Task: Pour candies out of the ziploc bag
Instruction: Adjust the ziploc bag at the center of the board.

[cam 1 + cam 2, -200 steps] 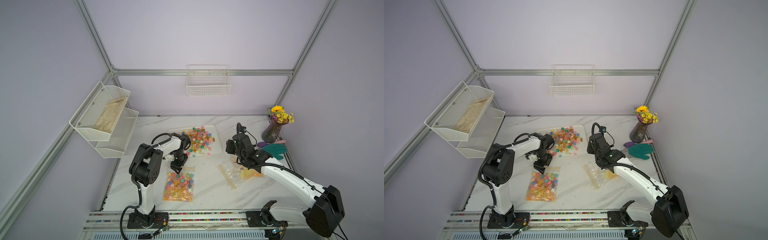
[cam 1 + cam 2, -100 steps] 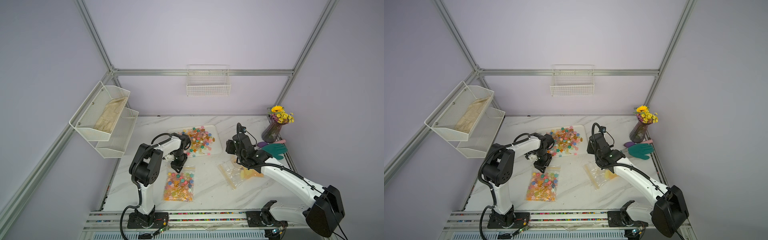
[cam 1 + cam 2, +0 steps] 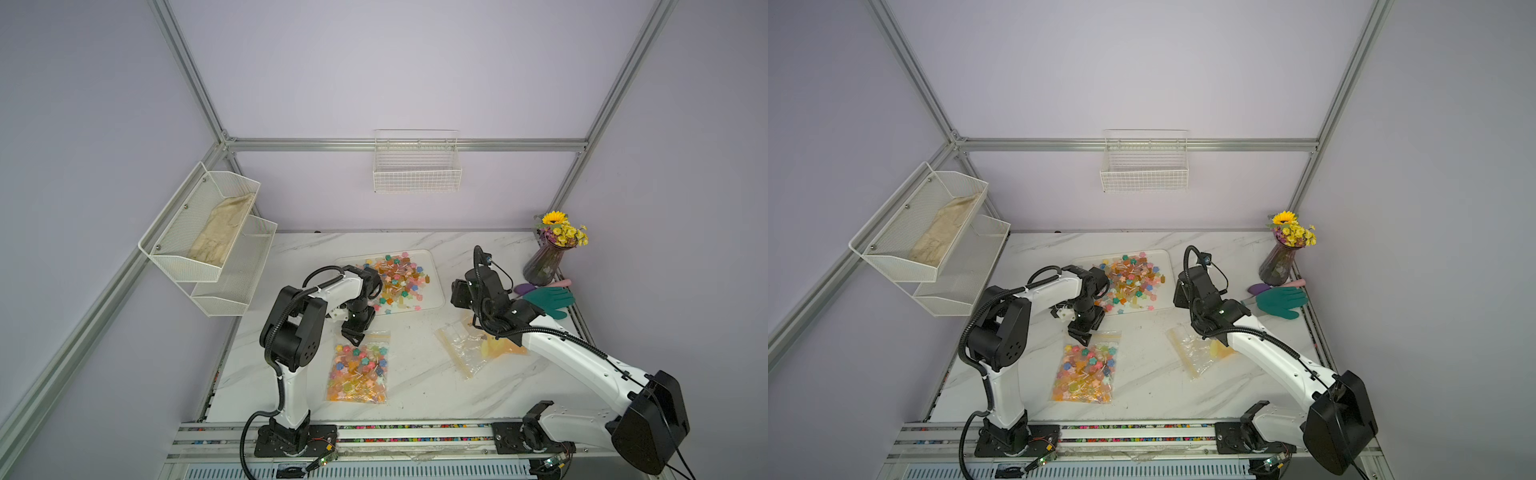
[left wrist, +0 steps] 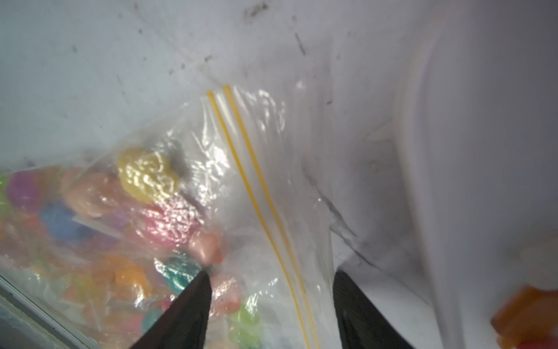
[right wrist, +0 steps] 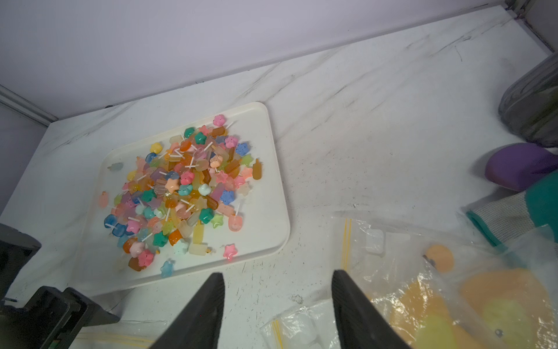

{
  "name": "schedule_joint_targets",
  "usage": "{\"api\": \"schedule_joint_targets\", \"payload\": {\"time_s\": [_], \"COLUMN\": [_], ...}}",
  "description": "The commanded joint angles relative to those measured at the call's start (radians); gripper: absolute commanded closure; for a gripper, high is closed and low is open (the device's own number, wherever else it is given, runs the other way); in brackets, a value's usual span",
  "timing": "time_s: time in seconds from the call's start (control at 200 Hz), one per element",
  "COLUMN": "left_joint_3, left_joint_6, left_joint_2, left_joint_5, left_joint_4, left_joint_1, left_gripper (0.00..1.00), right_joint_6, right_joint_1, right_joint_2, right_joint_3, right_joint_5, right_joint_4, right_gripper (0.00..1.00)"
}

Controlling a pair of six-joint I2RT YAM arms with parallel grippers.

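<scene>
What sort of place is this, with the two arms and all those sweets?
Probably a robot test booth, not a kitchen: a bare aluminium frame around plain walls, a left arm and right arm mounted on a rail, and staged props like the candies on a tray.

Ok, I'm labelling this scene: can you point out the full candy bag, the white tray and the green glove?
full candy bag [image 3: 359, 370]: in a top view, middle of the filled part
white tray [image 5: 271, 211]: right wrist view, bare floor beside the candies
green glove [image 3: 550, 301]: in a top view, the palm
</scene>
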Motion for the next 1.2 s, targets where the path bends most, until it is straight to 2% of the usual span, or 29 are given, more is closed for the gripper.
{"api": "schedule_joint_targets", "payload": {"time_s": [0.0, 0.28, 0.505, 0.915, 1.13, 1.195], "left_joint_3": [0.06, 0.062, 0.05, 0.028, 0.011, 0.011], "left_joint_6": [-0.02, -0.016, -0.011, -0.011, 0.0, 0.013], "left_joint_2": [0.018, 0.023, 0.02, -0.025, -0.038, -0.044], "left_joint_5": [-0.028, -0.032, -0.007, -0.001, 0.015, 0.015], "left_joint_4": [-0.013, -0.001, 0.0, 0.018, 0.037, 0.04], "left_joint_1": [0.015, 0.029, 0.026, 0.007, -0.008, -0.012], "left_gripper": [0.35, 0.35, 0.41, 0.69, 0.95, 1.0], "right_joint_6": [-0.015, -0.016, -0.017, -0.019, -0.018, -0.018], "right_joint_1": [0.005, 0.005, 0.005, 0.005, 0.005, 0.005], "right_joint_2": [-0.006, 0.0, 0.002, 0.013, 0.011, 0.012], "right_joint_3": [-0.009, -0.01, -0.011, -0.008, -0.009, -0.009], "right_joint_5": [-0.001, -0.007, -0.007, -0.013, -0.008, -0.006], "right_joint_4": [0.02, 0.025, 0.029, 0.029, 0.026, 0.026], "right_gripper": [0.41, 0.41, 0.41, 0.41, 0.41, 0.41]}}
